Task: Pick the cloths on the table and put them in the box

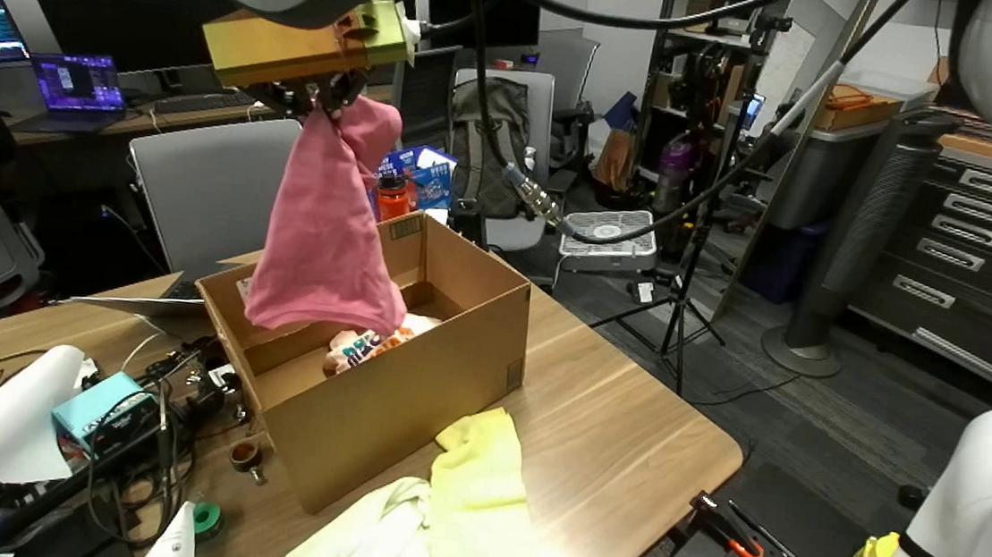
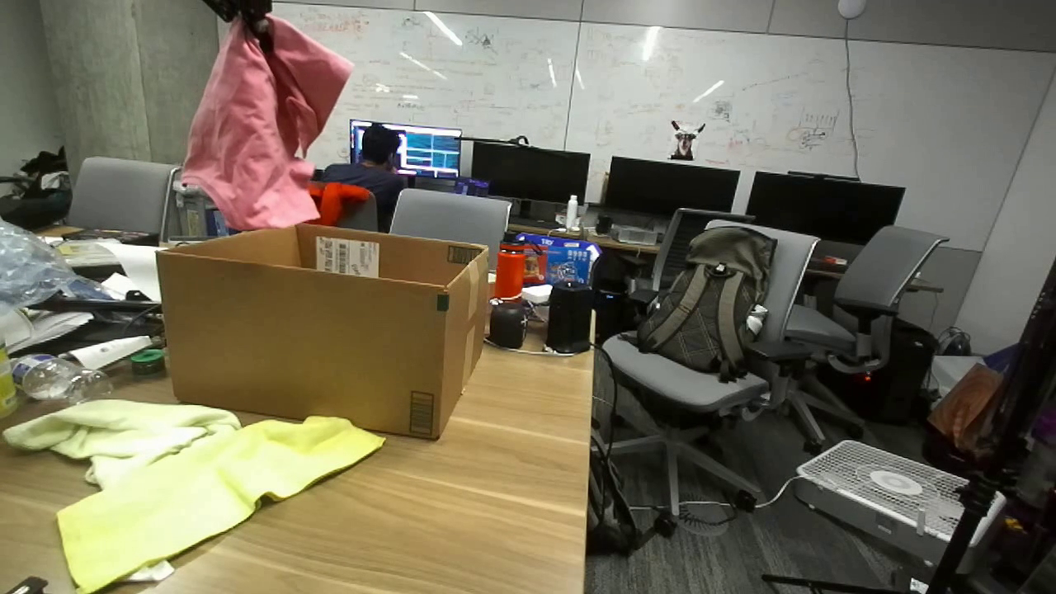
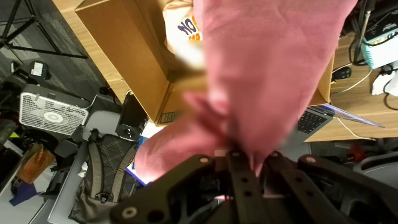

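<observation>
Evidently, the gripper [image 3: 255, 155] pinches a gathered part of the pink cloth [image 1: 325, 228] so the rest dangles beneath, presumably lined up to drop into the box [image 1: 412, 419] farther below.

A cardboard box [image 1: 413, 406] stands on the wooden tabletop [image 1: 625, 442] before me, two yellow cloths [image 1: 481, 502] beside it. A green roll [image 2: 148, 363] and clear bottle [image 2: 62, 379] lie nearby.
</observation>
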Tool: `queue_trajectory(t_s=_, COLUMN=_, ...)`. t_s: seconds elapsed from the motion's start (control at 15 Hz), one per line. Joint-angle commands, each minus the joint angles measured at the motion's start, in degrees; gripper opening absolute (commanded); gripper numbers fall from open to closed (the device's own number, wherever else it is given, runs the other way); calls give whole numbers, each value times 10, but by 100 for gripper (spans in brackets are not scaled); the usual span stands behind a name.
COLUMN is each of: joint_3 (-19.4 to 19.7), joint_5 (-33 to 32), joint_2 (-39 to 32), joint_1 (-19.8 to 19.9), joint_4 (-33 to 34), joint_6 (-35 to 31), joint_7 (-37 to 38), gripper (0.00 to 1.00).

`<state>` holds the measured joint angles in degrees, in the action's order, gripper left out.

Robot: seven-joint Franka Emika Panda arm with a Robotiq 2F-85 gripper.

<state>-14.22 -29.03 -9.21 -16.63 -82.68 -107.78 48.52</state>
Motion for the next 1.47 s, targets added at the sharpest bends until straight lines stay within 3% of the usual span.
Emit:
queue_trajectory(t_s=0.0, joint_3=23, joint_5=-5, joint_2=-63, joint_1=-14, joint_4=81, joint_6=39, joint_7=-3, gripper=2)
queue_trajectory(t_s=0.53, joint_3=76, joint_5=-4, joint_2=-125, joint_1=-27, joint_4=139, joint_6=31, joint_7=-9, gripper=2)
queue_trajectory(t_s=0.73, joint_3=66, joint_5=-7, joint_2=-128, joint_1=-16, joint_4=141, joint_6=28, joint_7=-9, gripper=2)
queue_trajectory(t_s=0.87, joint_3=66, joint_5=-5, joint_2=-128, joint_1=-15, joint_4=140, joint_6=27, joint_7=-8, gripper=33)
queue_trajectory(t_s=1.4, joint_3=62, joint_5=6, joint_2=-109, joint_1=-7, joint_4=111, joint_6=29, joint_7=-19, gripper=92)
